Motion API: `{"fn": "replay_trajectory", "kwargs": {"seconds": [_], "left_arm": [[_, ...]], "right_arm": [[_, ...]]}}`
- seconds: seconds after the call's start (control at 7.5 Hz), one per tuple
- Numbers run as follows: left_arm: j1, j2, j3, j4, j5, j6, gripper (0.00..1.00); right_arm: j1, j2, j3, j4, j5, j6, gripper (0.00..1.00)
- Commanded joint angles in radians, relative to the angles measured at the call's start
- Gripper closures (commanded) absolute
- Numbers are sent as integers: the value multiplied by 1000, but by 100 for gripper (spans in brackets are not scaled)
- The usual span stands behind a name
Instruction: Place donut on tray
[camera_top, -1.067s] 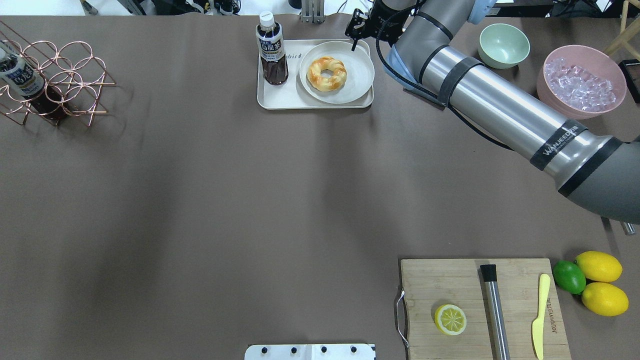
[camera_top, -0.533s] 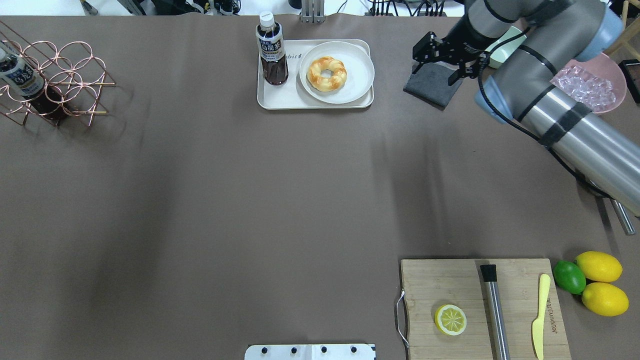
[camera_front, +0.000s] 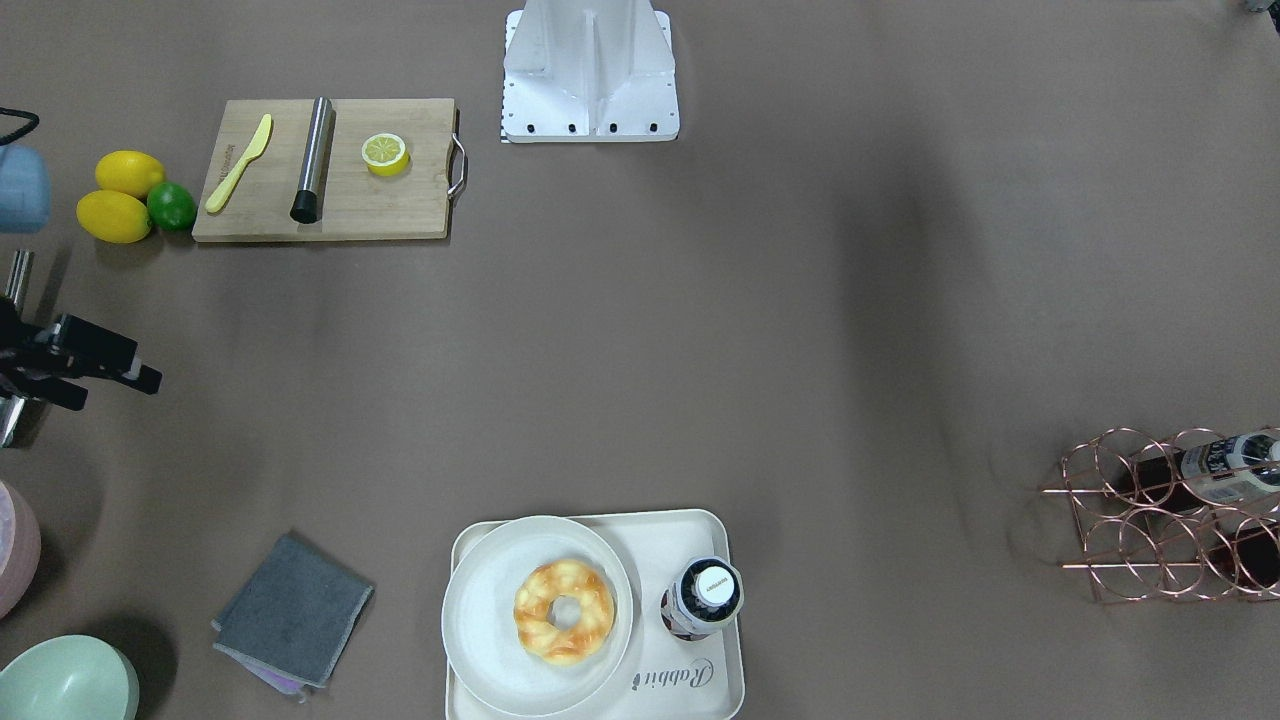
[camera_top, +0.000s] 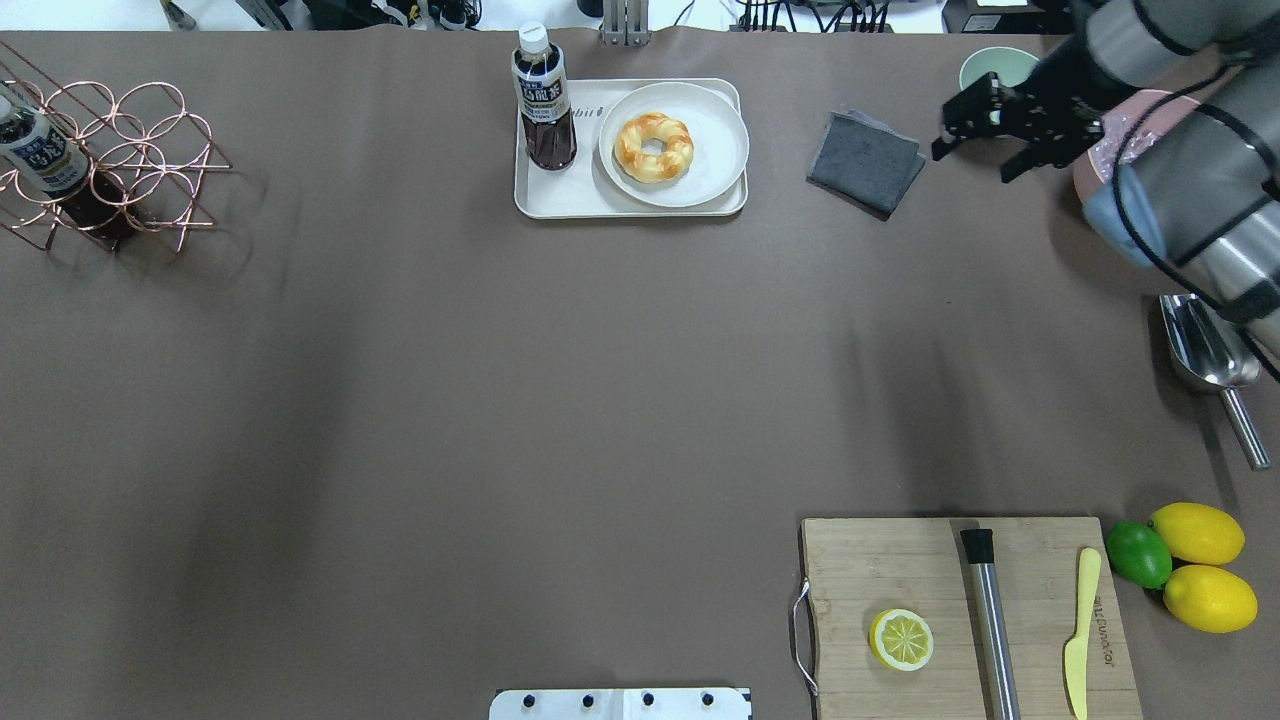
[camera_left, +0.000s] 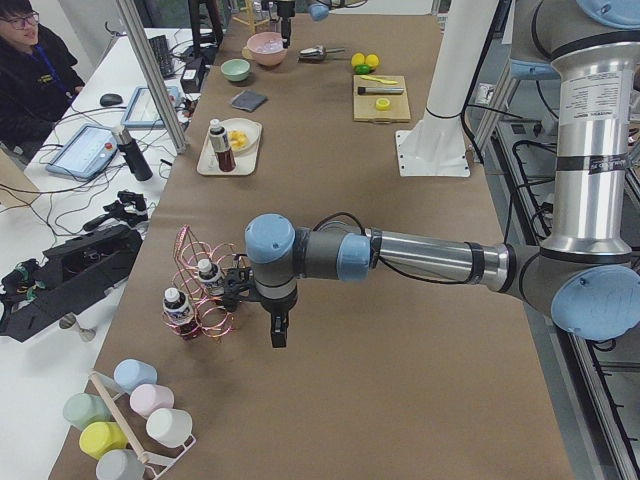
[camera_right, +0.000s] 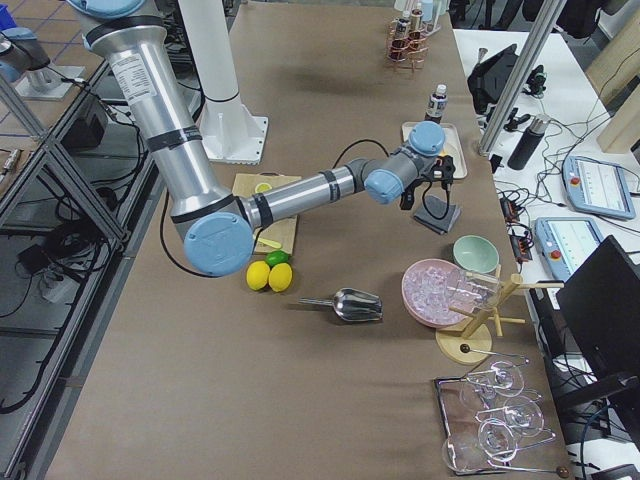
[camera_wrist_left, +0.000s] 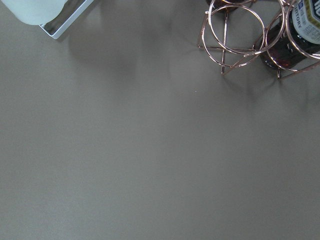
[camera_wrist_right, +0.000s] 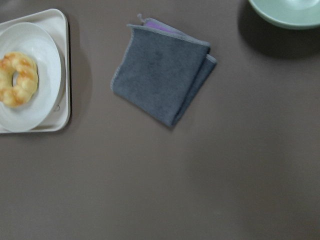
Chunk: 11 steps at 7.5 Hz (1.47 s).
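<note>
Right hand (camera_top: 975, 160): fingers spread wide, nothing held. Withdrawn from far edge of tray (camera_top: 560, 195), now beyond grey cloth (camera_top: 866, 162), well apart from tray.
Left hand (camera_left: 275, 335): low over worktop (camera_top: 500, 400) near wire rack (camera_left: 205, 300); opening not tellable.
Donut (camera_top: 653, 148): flat on white plate (camera_top: 715, 150), plate on tray beside bottle (camera_top: 543, 100); unmoved during withdrawal.
Placement judged complete; retreat only.

I see silver tube links on my right arm (camera_top: 1200, 170) and left arm (camera_left: 430, 258), grey joint housings with pale blue caps, black bands, black cables running alongside, and a black right gripper (camera_top: 972, 160).
</note>
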Motion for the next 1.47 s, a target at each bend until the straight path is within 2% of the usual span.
{"fn": "replay_trajectory", "kwargs": {"seconds": [0.0, 0.13, 0.27, 0.4, 0.53, 0.67, 0.8, 0.93, 1.33], "left_arm": [[-1, -3, 3, -1, 1, -1, 2], [-1, -1, 1, -1, -2, -1, 2], [-2, 5, -5, -1, -4, -1, 2], [-2, 11, -5, -1, -6, -1, 2], [-2, 10, -3, -1, -6, -1, 2], [-2, 10, -2, 1, -6, -3, 2], [-1, 8, 3, 2, -6, -3, 2], [-1, 8, 4, 2, -6, -3, 2], [1, 1, 18, -2, 4, 0, 2]], "right_arm": [[21, -218, 92, -1, -72, -206, 0], [27, -284, 91, -4, -113, -310, 0], [76, -313, 95, -84, -124, -428, 0], [137, -320, 123, -269, -188, -602, 0], [245, -304, 164, -517, -274, -857, 0], [335, -222, 187, -741, -285, -983, 0], [366, -209, 204, -822, -316, -990, 0], [366, -215, 189, -821, -345, -978, 0], [365, -237, 139, -811, -336, -990, 0]]}}
